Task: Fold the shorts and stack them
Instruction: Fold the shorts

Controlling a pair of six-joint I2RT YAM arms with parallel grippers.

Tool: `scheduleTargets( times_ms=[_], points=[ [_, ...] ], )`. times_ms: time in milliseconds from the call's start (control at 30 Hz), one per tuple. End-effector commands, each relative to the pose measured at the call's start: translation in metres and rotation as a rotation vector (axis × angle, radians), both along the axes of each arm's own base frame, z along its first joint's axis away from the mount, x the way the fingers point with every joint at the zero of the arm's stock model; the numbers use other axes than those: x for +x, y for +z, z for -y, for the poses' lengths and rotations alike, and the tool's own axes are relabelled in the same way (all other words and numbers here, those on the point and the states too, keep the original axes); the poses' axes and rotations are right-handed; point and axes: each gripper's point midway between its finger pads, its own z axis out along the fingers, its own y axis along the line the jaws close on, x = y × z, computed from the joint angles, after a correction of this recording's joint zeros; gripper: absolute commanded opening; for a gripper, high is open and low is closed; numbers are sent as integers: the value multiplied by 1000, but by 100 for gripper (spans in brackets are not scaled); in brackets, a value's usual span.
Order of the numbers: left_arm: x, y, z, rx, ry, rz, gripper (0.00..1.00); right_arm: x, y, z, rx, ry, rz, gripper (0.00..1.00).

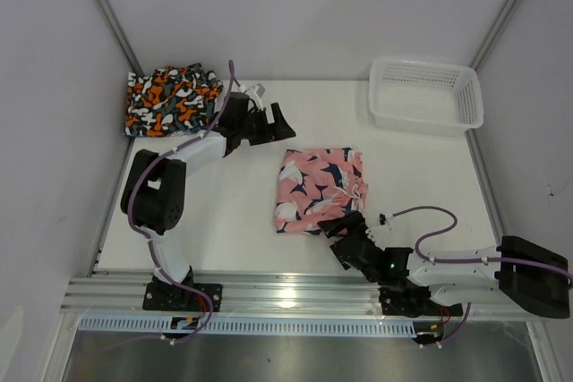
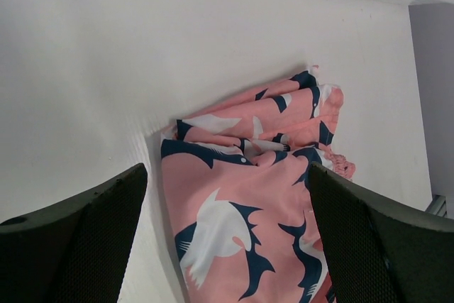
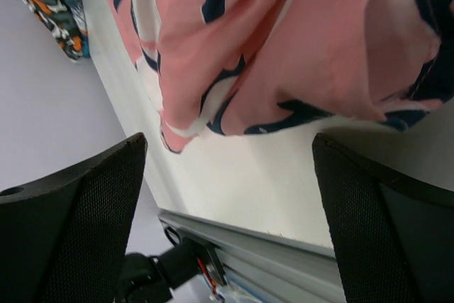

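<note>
Pink, navy and white shorts [image 1: 318, 190] lie folded in the middle of the white table [image 1: 233, 212]. Orange, black and white camouflage shorts [image 1: 170, 100] sit folded at the far left corner, with a teal-patterned edge showing at their back. My left gripper [image 1: 273, 124] hangs open between the two, above the table. In the left wrist view the pink shorts [image 2: 241, 204] fill the space under the open left gripper [image 2: 225, 175]. My right gripper [image 1: 347, 241] stands open at the pink shorts' near edge [image 3: 284, 47], with only bare table between its fingers [image 3: 78, 225].
A white mesh basket [image 1: 425, 96] stands at the far right corner. The aluminium rail [image 1: 295, 292] carrying the arm bases runs along the near table edge, right below the right gripper. Grey walls close in on the left and right.
</note>
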Motion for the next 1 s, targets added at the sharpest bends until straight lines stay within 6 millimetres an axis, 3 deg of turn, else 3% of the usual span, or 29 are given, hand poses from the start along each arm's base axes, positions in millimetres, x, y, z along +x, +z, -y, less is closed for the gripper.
scheduleTargets(
  times_ms=[0,133,167,200,267,333,367,400,533,567,633,667,700,733,767,800,833,900,967],
  points=[
    [16,21,5,-19,-57,86,96,26,13,10,52,-174,71,99],
    [27,10,9,-6,-67,70,96,42,5,10,50,-216,35,99],
    [29,9,10,-7,-68,70,95,47,7,4,65,-207,42,95],
    [29,6,9,-7,-68,61,95,49,-4,3,43,-203,22,90],
    [27,5,7,-5,-58,56,95,57,-7,-2,67,-195,4,73],
    [25,11,2,6,-36,69,95,61,-12,-3,50,-190,-6,63],
    [23,6,-7,41,0,46,95,61,-14,-2,24,-187,-10,51],
    [24,11,-14,53,24,53,95,62,-12,-2,1,-175,-2,46],
    [18,25,-48,79,167,42,95,77,5,-11,-71,-101,19,8],
    [13,40,-57,71,210,55,95,82,9,-15,-81,-71,27,2],
    [11,49,-77,120,309,69,95,81,5,-32,-124,94,13,0],
    [4,47,-85,132,350,52,95,94,13,-38,-113,124,21,0],
    [2,64,-95,140,403,85,95,93,10,-46,-117,185,10,0],
    [-3,67,-99,143,421,80,95,81,-6,-61,-128,333,-34,0],
    [-11,63,-103,149,434,65,95,83,-3,-73,-116,391,-34,0],
    [-14,76,-110,145,468,91,95,68,-5,-86,-90,503,-63,0],
    [-19,76,-112,145,475,92,95,61,-11,-92,-108,580,-56,0],
    [-26,80,-116,142,489,102,95,45,-25,-97,-125,699,-78,0],
    [-32,89,-119,133,494,125,95,23,-34,-88,-164,805,-93,0]
  ],
)
